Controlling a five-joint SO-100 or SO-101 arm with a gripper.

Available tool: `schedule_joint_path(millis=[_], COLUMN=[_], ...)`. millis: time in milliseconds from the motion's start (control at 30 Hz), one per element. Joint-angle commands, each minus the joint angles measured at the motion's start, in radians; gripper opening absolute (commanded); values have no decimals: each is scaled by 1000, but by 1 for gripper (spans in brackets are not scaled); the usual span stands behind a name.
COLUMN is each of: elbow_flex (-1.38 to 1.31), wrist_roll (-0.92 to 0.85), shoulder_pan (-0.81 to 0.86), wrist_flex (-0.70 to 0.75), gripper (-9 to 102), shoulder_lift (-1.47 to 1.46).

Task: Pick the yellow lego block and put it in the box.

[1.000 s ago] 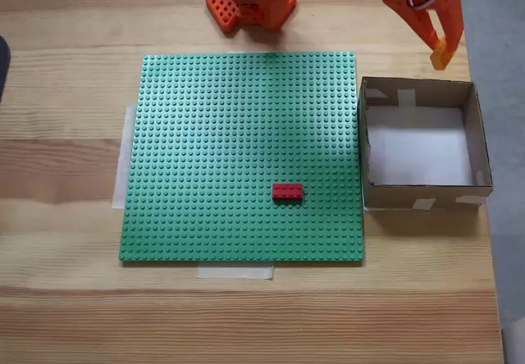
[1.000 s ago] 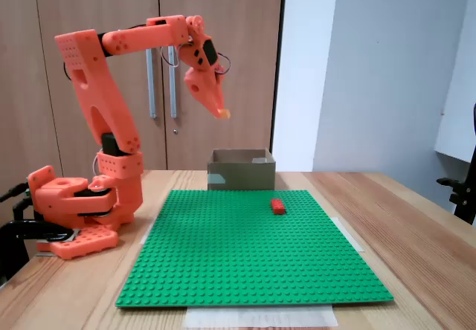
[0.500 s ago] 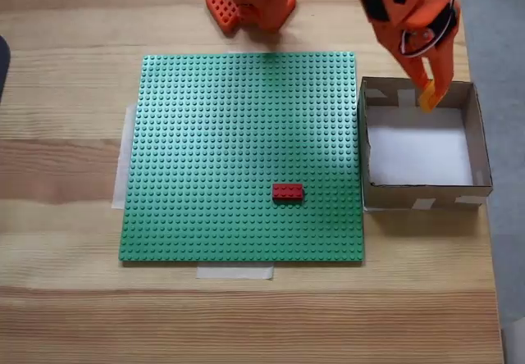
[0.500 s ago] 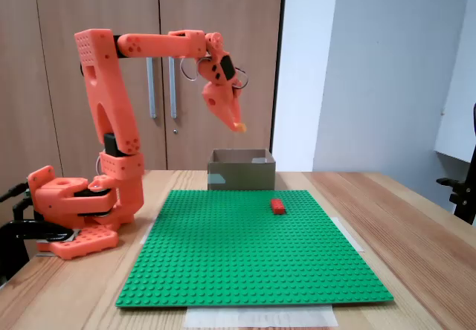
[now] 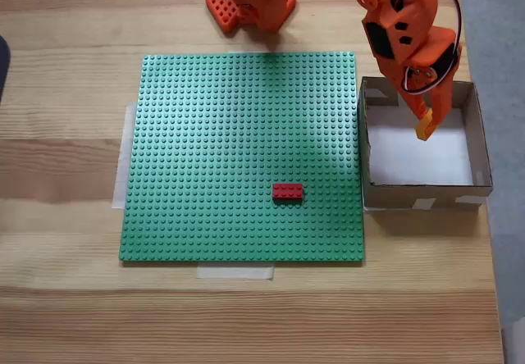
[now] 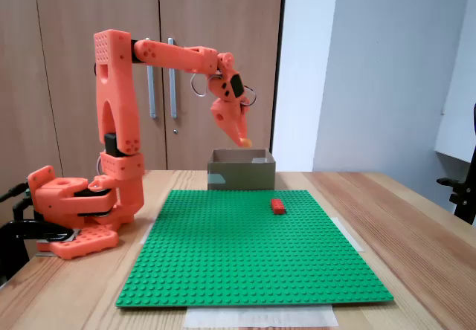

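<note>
My orange gripper [image 5: 424, 126] hangs over the brown cardboard box [image 5: 482, 147], shut on the yellow lego block [image 5: 423, 125], which shows as a small yellow piece at the fingertips. In the side fixed view the gripper [image 6: 244, 140] points down just above the box [image 6: 239, 174] with the yellow block [image 6: 245, 142] at its tip, clear of the rim. The box stands right of the green baseplate [image 5: 205, 134] in the top-down fixed view and behind the baseplate in the side one.
A red brick [image 5: 287, 191] sits on the baseplate near its lower right, also seen in the side view [image 6: 277, 206]. The arm's orange base [image 6: 74, 211] stands at the table's far side. Bare wood surrounds the plate.
The arm has reached out, carrying the yellow block from beyond the box's far wall to over the box interior, and lowered it closer to the rim. The red brick stayed put.
</note>
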Motion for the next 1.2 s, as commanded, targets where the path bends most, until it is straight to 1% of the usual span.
schedule_joint_path(millis=[0,733,967,1167], elbow_flex=[3,12,-66,-75], wrist_roll=[2,20,37,43], shoulder_pan=[-8,-11,0,0], wrist_flex=[-34,-107,-89,-89], gripper=[-1,0,0,0], shoulder_lift=[-25,-192,-265,-279])
